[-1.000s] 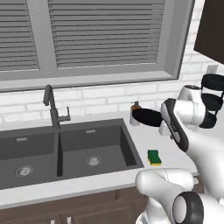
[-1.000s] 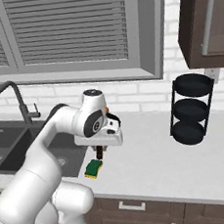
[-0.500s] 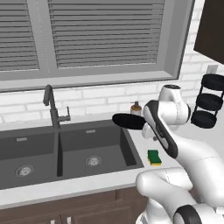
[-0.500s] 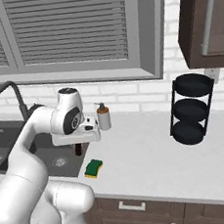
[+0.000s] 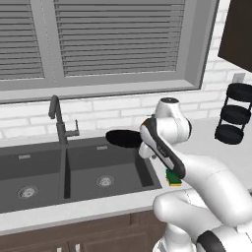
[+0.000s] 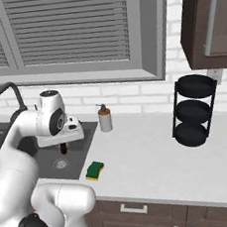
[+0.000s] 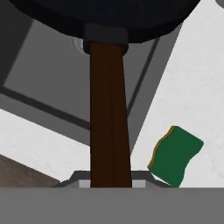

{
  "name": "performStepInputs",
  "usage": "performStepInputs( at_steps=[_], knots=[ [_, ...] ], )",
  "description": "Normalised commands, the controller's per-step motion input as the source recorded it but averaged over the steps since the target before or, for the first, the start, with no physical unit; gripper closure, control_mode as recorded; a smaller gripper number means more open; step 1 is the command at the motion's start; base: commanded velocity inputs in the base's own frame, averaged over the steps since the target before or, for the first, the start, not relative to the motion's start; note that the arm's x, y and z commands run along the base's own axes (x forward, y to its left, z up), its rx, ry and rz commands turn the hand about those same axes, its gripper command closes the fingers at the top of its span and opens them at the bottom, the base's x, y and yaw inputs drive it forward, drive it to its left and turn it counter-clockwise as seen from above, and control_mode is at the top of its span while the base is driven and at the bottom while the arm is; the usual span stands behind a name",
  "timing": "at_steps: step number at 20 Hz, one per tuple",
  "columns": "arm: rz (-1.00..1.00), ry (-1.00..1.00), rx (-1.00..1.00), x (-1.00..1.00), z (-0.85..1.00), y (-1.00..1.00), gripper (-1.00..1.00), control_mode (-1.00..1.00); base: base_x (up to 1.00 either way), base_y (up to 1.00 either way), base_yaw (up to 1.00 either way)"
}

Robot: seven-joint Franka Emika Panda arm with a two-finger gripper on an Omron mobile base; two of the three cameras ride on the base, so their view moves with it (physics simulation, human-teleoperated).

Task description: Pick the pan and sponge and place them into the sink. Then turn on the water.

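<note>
Gripper (image 6: 63, 147) clamps the pan (image 5: 123, 138) by its brown handle (image 7: 109, 113), pan held out ahead over the sink (image 5: 74, 192). Sponge (image 6: 95, 170) sits on the counter (image 6: 151, 161) just beside it, untouched.

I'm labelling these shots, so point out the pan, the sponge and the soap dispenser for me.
pan (image 5: 122, 138): left base view, on its black round body.
sponge (image 6: 95, 170): right base view, on its green top.
soap dispenser (image 6: 105, 120): right base view, on the bottle's body.
</note>
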Motion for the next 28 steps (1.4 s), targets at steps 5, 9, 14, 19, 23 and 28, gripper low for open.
performStepInputs(
  at_steps=[5, 9, 14, 19, 23, 28],
  knots=[
    [0.1, 0.0, -0.01, 0.42, -0.26, 0.56, 1.0, -1.0, 0.0, 0.0, 0.0],
    [0.12, 0.0, -0.03, 0.3, -0.47, 0.52, 1.0, -1.0, 0.0, 0.0, 0.0],
    [0.12, 0.0, -0.02, 0.35, -0.42, 0.46, 1.0, -1.0, 0.0, 0.0, 0.0],
    [0.13, 0.0, 0.0, 0.46, -0.35, 0.23, 1.0, -1.0, 0.0, 0.0, 0.0],
    [0.08, 0.0, 0.0, 0.26, -0.5, 0.15, 1.0, -1.0, 0.0, 0.0, 0.0],
    [0.06, 0.0, 0.0, 0.27, -0.58, 0.17, 1.0, -1.0, 0.0, 0.0, 0.0]
  ],
)
